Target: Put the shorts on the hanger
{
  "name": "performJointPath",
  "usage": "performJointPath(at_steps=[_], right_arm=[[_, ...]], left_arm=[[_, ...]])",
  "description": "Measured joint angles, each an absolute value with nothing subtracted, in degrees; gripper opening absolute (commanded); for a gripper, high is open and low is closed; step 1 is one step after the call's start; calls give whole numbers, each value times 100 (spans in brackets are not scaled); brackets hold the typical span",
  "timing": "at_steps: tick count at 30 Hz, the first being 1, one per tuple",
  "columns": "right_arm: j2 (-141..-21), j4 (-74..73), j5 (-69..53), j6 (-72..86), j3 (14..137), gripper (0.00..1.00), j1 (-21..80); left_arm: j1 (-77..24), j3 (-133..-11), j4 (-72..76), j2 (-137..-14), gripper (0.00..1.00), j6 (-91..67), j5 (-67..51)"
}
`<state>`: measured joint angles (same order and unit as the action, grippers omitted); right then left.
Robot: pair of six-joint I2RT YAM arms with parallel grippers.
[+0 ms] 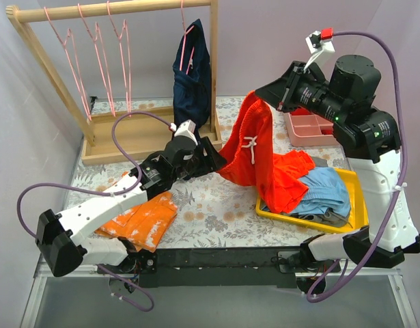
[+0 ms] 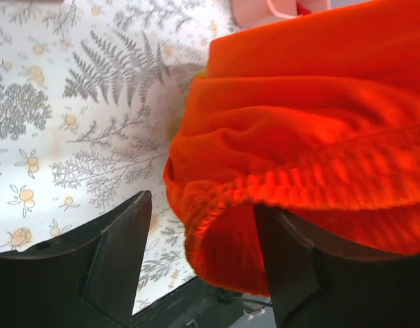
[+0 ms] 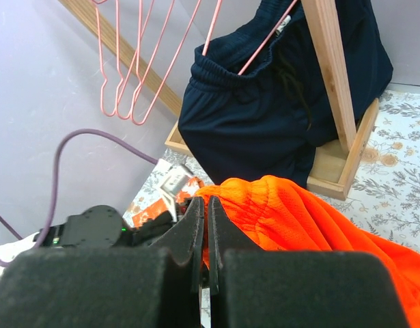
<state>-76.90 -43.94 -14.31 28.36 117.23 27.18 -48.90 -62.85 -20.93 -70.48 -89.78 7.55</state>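
Observation:
The red-orange shorts [image 1: 254,154] hang from my right gripper [image 1: 262,96], which is shut on a top edge of the waistband and holds it above the table. Their white drawstring [image 1: 250,147] dangles in front, and the lower part trails into the yellow tray [image 1: 356,198]. My left gripper [image 1: 220,153] is at the shorts' lower left edge. In the left wrist view its jaws stand apart around a fold of the elastic waistband [image 2: 216,198], with a gap to the left finger [image 2: 121,253]. Several bare pink hangers [image 1: 93,61] hang on the wooden rack at the back left.
One more pink hanger carries a dark navy garment [image 1: 194,68] at the rack's right post [image 1: 214,75]. An orange speckled cloth [image 1: 141,219] lies under the left arm. Blue clothes [image 1: 329,191] fill the tray, and a pink box [image 1: 309,128] sits behind it.

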Motion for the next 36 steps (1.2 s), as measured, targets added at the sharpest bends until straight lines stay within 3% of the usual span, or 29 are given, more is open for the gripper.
performJointPath(at_steps=[3,6,8,12,17,27,36], right_arm=[[-7679,-4362,-1428,2836,11705,1,2786],[-7636,-4307,-1422,2836,11566,1,2842],[-7634,-4313,-1393,2832,11513,1,2873],[-7634,-4346,-1214,2759,11480,1,2910],[-7389,-4230,-764,2504,11032,1,2928],[-7113,-4195,-104,2152,10604,1,2936],[-7380,-4235,73,1927,11153,1,2965]], left_arm=[[-4886,-6086,-2027,-7157,54,-9126,685],[-4886,-6003,-1798,-7279,26,-9220,545],[-4886,-5929,-1575,-7363,0,-9271,434],[-4888,-5972,-1601,-7419,0,-9067,502],[-4873,-6567,-2311,-6893,0,-8254,1404],[-4849,-10005,-3393,-6324,0,-6685,2316],[-4847,-10350,-4209,-6810,0,-6346,2429]])
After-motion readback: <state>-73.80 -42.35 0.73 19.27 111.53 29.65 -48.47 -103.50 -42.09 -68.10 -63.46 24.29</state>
